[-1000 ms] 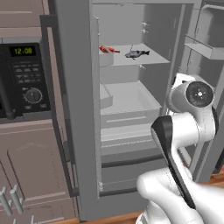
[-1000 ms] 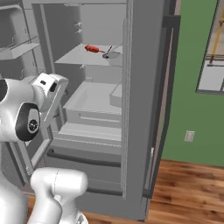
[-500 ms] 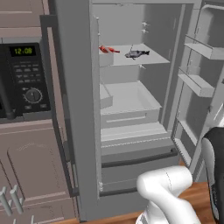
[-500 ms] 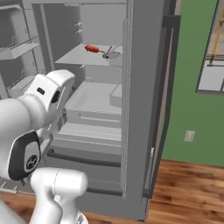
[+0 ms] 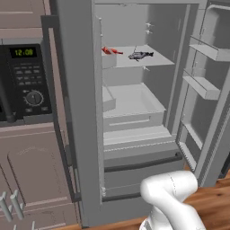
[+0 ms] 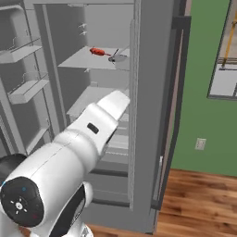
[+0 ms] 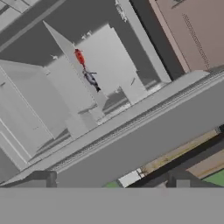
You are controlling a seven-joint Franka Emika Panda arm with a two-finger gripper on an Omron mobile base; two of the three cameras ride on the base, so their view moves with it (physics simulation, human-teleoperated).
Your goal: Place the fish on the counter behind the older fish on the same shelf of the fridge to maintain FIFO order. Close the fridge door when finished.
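Observation:
The fridge (image 5: 74,112) stands with both doors open. On its upper shelf (image 5: 157,59) lies the red-orange fish (image 5: 111,50), left of the dark grey older fish (image 5: 140,55) and a little deeper in, the two apart. Both also show in the right base view, the red fish (image 6: 98,51) beside the grey older fish (image 6: 118,58), and in the rolled hand view as the fish (image 7: 79,57) and the older fish (image 7: 91,79). My gripper (image 7: 112,179) is open, holds nothing, and is well back from the shelf. The counter is out of view.
A black-fronted microwave (image 5: 22,76) sits left of the fridge over mauve cabinet fronts (image 5: 36,170). The right door's bins (image 5: 204,85) jut out at the right. My white arm (image 6: 92,134) crosses in front of the lower drawers (image 5: 134,121). Wood floor (image 6: 199,199) lies to the right.
The arm has moved, leaving the right side of the left base view and looming larger in the right base view. Both fish stay put.

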